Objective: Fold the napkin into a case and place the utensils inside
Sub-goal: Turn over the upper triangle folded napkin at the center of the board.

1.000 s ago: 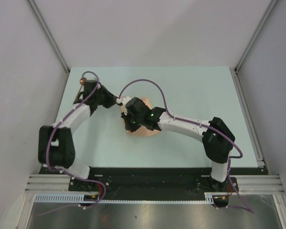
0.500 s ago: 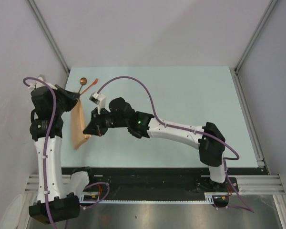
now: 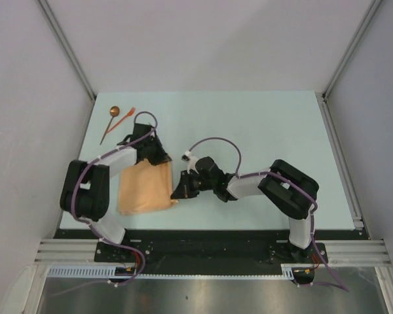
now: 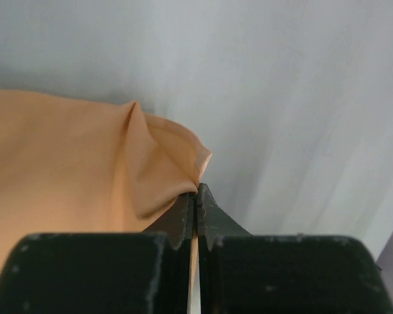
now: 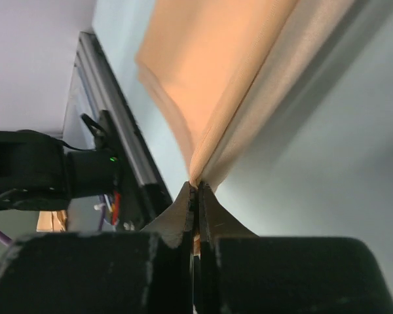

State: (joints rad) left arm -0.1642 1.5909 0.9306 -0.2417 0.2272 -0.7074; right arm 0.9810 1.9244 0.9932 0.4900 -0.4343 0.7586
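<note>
Left gripper (image 3: 161, 161) clamps napkin's (image 3: 141, 190) far-right corner; right gripper (image 3: 177, 195) clamps its near-right corner. Fork (image 3: 109, 125) lies beyond napkin, nearest left gripper.

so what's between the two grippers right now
The napkin: in the top view its right edge runs from the left gripper on the far corner to the right gripper on the near corner.

The napkin (image 4: 59, 163) runs off the left wrist view's left edge.
</note>
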